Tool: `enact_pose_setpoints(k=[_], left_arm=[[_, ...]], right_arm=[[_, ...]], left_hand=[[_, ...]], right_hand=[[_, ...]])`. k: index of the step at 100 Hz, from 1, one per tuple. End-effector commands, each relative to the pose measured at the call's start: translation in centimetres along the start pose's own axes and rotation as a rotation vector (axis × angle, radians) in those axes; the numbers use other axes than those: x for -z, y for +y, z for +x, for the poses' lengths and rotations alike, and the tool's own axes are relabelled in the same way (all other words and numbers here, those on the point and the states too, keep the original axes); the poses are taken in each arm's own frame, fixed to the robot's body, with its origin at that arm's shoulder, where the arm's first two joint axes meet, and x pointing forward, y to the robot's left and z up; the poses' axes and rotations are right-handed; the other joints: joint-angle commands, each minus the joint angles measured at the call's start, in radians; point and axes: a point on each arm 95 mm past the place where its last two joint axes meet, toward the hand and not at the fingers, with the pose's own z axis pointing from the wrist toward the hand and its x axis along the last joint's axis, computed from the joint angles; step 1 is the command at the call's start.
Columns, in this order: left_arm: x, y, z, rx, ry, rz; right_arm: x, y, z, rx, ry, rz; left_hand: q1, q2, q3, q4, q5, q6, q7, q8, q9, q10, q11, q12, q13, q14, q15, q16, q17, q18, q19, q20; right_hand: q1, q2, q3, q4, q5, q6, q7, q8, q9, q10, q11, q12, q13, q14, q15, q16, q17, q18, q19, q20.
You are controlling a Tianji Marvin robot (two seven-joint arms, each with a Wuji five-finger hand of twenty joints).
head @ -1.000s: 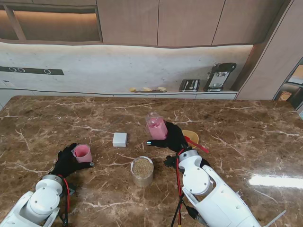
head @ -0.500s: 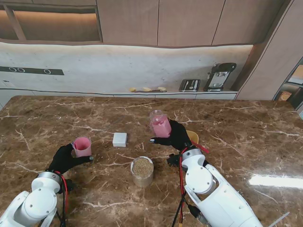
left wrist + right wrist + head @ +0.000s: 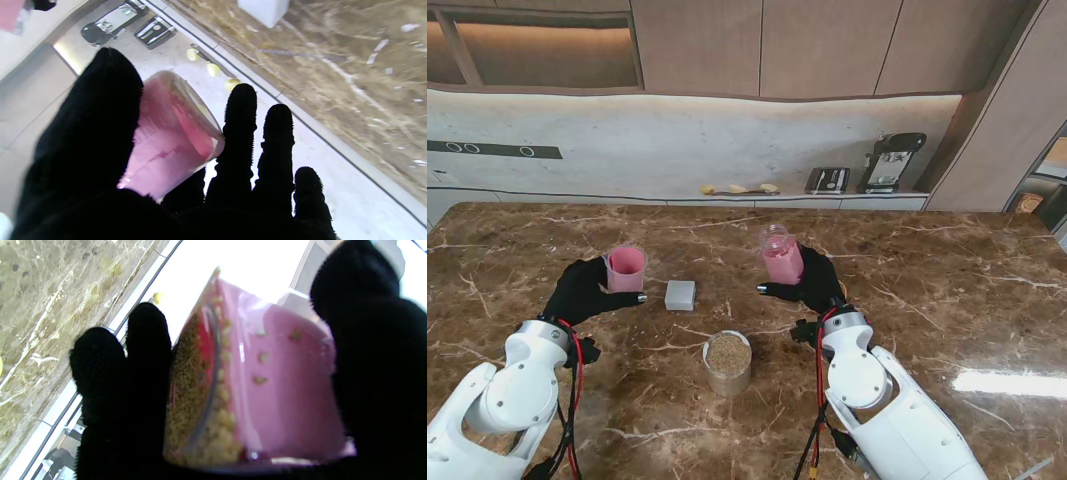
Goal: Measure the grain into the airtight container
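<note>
My left hand [image 3: 585, 289] is shut on a small pink measuring cup [image 3: 625, 269], held upright above the table at the left; the left wrist view shows the pink cup [image 3: 173, 136] between thumb and fingers [image 3: 240, 126]. My right hand [image 3: 812, 283] is shut on a clear container with pink contents [image 3: 781, 258], lifted at the right. In the right wrist view that container [image 3: 260, 380] holds grain along one side. A round open jar of brown grain [image 3: 727, 361] stands on the table between the hands, nearer to me.
A small white block [image 3: 680, 294] lies between the two hands. The brown marble table [image 3: 947, 290] stretches wide. A back counter [image 3: 727, 195] carries small appliances [image 3: 889, 160] and yellow items [image 3: 737, 188].
Both hands have risen and moved farther from me with their loads. The left cup travelled up and right toward the white block; the right container shifted rightward, hiding a yellow item behind the hand.
</note>
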Motion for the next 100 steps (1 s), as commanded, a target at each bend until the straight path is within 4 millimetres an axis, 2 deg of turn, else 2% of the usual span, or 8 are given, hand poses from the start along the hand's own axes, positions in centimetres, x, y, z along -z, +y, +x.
enact_pose_setpoints(k=[1,6,10,35,49,83,90,100], left_arm=[[-0.8,-0.7,2.0,-0.002,0.048,0.003],[-1.2,-0.8,2.8,-0.010,0.069,-0.005],[-1.5,-0.9,3.5,-0.016,0.084,-0.013],[-3.9,-1.0,7.3,-0.028,0.153,-0.049],[-5.2,-0.7,9.2,-0.056,0.183,-0.066],[-7.3,-0.4,12.2,-0.182,0.237,-0.113],[-7.5,-0.5,12.7,-0.222,0.254,-0.123],[-7.7,-0.6,13.5,-0.244,0.269,-0.126]], right_arm=[[0.2,0.2,-0.2,0.002,-0.014,-0.002],[0.2,0.4,-0.2,0.006,-0.015,-0.010],[0.3,0.6,-0.2,0.012,-0.017,-0.014],[0.5,1.1,-0.2,0.040,-0.015,-0.039],[0.7,1.4,0.4,0.069,-0.006,-0.036],[1.3,1.7,0.9,0.116,0.004,-0.027],[1.3,1.6,0.9,0.120,0.005,-0.022],[1.3,1.4,0.9,0.133,0.004,-0.014]], left_hand=[[0.099,0.169,0.275,0.000,0.258,-0.177,0.285,-0.013,0.085,-0.029,0.056,-0.009,0.047,0.016,0.038,0.017,-0.031,-0.020,0.083,-0.027],[0.104,0.158,0.279,0.002,0.275,-0.172,0.273,-0.042,0.096,-0.025,0.070,-0.003,0.056,0.020,0.046,0.022,-0.028,-0.018,0.102,-0.038],[0.107,0.157,0.279,0.000,0.283,-0.172,0.280,-0.088,0.099,-0.034,0.081,0.027,0.059,0.016,0.049,0.029,-0.028,-0.021,0.134,-0.090],[0.133,0.156,0.273,-0.008,0.297,-0.143,0.284,-0.134,0.113,-0.027,0.115,0.066,0.065,0.025,0.074,0.051,-0.020,-0.023,0.186,-0.119],[0.146,0.159,0.279,-0.009,0.288,-0.156,0.300,-0.094,0.101,-0.024,0.148,0.136,0.057,0.046,0.106,0.088,-0.024,-0.015,0.229,-0.135],[0.152,0.178,0.286,-0.017,0.268,-0.154,0.308,0.010,0.098,-0.029,0.192,0.155,0.065,0.079,0.158,0.136,-0.027,0.016,0.290,-0.137],[0.144,0.187,0.285,-0.018,0.254,-0.159,0.311,0.064,0.098,-0.043,0.235,0.165,0.083,0.085,0.183,0.152,-0.031,0.037,0.340,-0.125],[0.156,0.194,0.278,-0.017,0.246,-0.148,0.323,0.127,0.092,-0.036,0.297,0.208,0.083,0.114,0.219,0.192,-0.035,0.059,0.381,-0.128]], right_hand=[[0.184,0.303,0.262,-0.003,0.137,-0.204,0.175,0.019,0.127,-0.098,0.182,0.042,0.052,-0.130,0.033,-0.008,-0.019,-0.060,-0.017,0.029],[0.184,0.304,0.261,-0.003,0.137,-0.203,0.175,0.019,0.127,-0.098,0.181,0.041,0.052,-0.129,0.033,-0.008,-0.019,-0.059,-0.016,0.029],[0.184,0.305,0.261,-0.002,0.137,-0.203,0.175,0.019,0.127,-0.098,0.181,0.041,0.052,-0.129,0.033,-0.008,-0.019,-0.059,-0.016,0.029],[0.184,0.308,0.257,-0.002,0.136,-0.199,0.174,0.019,0.128,-0.095,0.182,0.042,0.054,-0.127,0.034,-0.008,-0.017,-0.061,-0.014,0.029],[0.183,0.310,0.255,-0.002,0.136,-0.198,0.173,0.018,0.128,-0.095,0.181,0.041,0.056,-0.126,0.036,-0.007,-0.013,-0.062,-0.012,0.029],[0.186,0.316,0.254,-0.001,0.137,-0.193,0.171,0.018,0.131,-0.091,0.181,0.042,0.060,-0.123,0.040,-0.006,-0.007,-0.062,-0.009,0.028],[0.185,0.317,0.254,-0.001,0.137,-0.192,0.171,0.018,0.131,-0.089,0.181,0.042,0.061,-0.122,0.040,-0.006,-0.006,-0.062,-0.008,0.028],[0.185,0.319,0.254,-0.001,0.137,-0.190,0.171,0.018,0.133,-0.089,0.182,0.043,0.062,-0.121,0.041,-0.006,-0.005,-0.061,-0.008,0.027]])
